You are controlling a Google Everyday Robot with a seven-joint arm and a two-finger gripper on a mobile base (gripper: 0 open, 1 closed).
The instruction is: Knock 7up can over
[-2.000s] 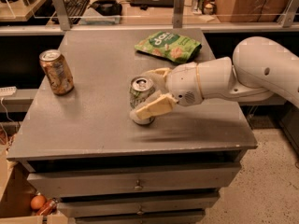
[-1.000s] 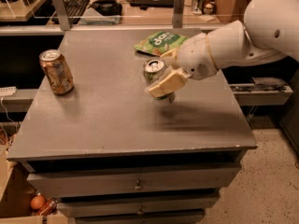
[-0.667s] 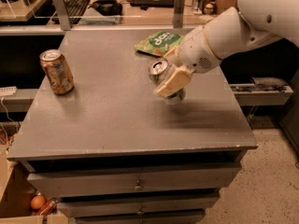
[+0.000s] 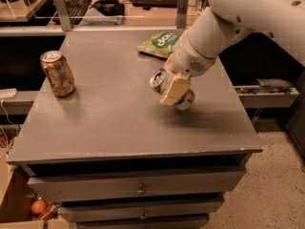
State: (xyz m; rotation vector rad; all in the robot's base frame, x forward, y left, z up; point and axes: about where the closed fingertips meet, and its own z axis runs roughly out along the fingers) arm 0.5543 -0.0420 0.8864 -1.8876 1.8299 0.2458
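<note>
The 7up can (image 4: 159,81), silver with a pull-tab top, is tilted far over in the middle right of the grey table (image 4: 105,128). Its top points left and its base (image 4: 187,100) is low, at or just above the tabletop. My gripper (image 4: 171,93) is partly open around the can's body. One cream finger (image 4: 174,89) lies across the can's front and the other is hidden behind it. The white arm reaches in from the upper right.
An orange-brown can (image 4: 57,73) stands upright near the table's left edge. A green snack bag (image 4: 159,43) lies at the back, just behind my wrist. Drawers (image 4: 138,190) are below the tabletop. A desk with a keyboard (image 4: 76,4) runs behind.
The can was upright in my gripper near the table's middle. It has been carried right and toward the back, then tipped over so that its top now points left.
</note>
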